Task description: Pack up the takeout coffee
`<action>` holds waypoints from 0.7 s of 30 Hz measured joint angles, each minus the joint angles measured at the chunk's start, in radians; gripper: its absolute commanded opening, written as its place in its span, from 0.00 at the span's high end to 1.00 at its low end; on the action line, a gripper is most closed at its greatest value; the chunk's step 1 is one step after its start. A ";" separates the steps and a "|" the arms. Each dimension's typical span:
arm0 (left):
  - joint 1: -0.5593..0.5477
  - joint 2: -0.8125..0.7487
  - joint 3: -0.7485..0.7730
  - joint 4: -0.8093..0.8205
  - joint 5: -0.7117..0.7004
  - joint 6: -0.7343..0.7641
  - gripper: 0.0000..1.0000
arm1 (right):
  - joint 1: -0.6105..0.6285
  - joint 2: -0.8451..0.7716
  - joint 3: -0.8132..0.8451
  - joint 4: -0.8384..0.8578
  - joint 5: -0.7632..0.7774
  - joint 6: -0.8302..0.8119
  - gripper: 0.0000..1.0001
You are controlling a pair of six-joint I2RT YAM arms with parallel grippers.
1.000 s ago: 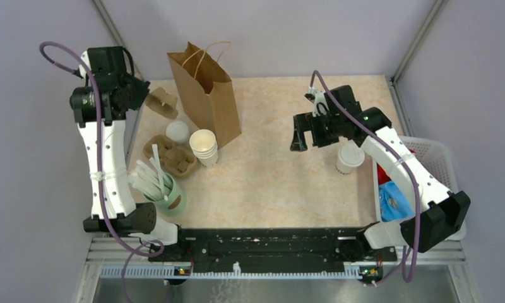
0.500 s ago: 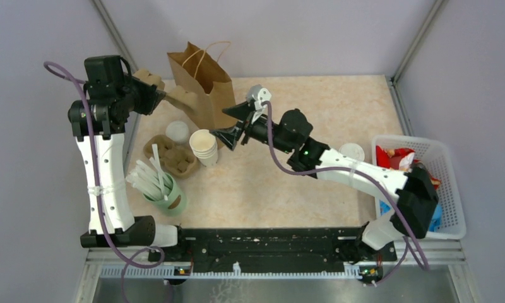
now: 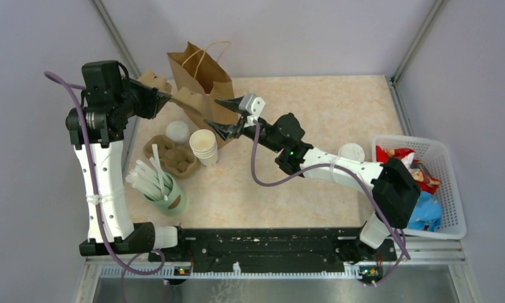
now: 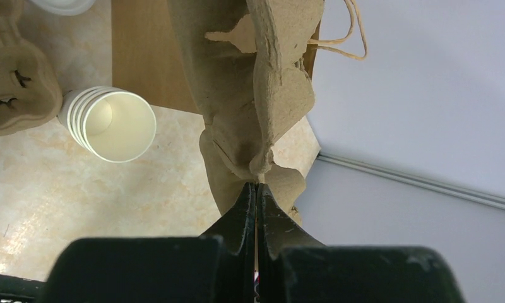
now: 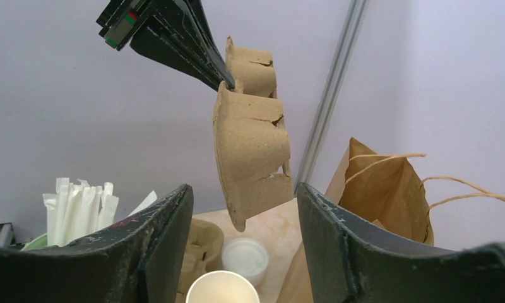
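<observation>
Holding snack packets, the basket sits near the takeout coffee.

Lilac walls, beige marbled tabletop

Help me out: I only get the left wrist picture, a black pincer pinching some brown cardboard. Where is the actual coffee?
Observer: The takeout coffee stands far to the right, near the white basket, with no gripper on it.
Operator: Is the other arm doing anything?
Observer: The right gripper is open, stretched out in front of the brown paper bag, close to the cardboard carrier that the left gripper holds.
Operator: Anything else hidden from me?
Observer: A green cup full of white wrapped straws stands close to the left arm.
</observation>
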 measured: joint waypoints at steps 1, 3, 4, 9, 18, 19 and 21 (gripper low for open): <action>0.000 0.000 0.000 0.000 0.003 -0.003 1.00 | 0.000 0.005 0.002 0.005 -0.001 -0.005 0.43; 0.000 0.000 0.000 0.000 0.010 -0.006 1.00 | 0.000 0.016 0.003 0.011 -0.007 -0.014 0.46; 0.000 0.000 0.000 0.000 0.013 -0.008 1.00 | 0.000 0.023 0.003 0.014 -0.009 -0.017 0.47; 0.000 -0.012 -0.014 0.002 0.018 -0.011 1.00 | 0.000 0.052 0.003 0.014 -0.024 -0.021 0.56; 0.000 -0.032 -0.030 0.001 0.023 -0.018 1.00 | 0.000 0.074 0.037 0.023 -0.050 -0.006 0.69; 0.000 -0.032 -0.030 0.001 0.025 -0.018 1.00 | 0.000 0.079 0.042 0.022 -0.054 0.000 0.71; 0.000 -0.032 -0.030 0.002 0.029 -0.018 1.00 | 0.000 0.084 0.044 0.023 -0.060 0.006 0.76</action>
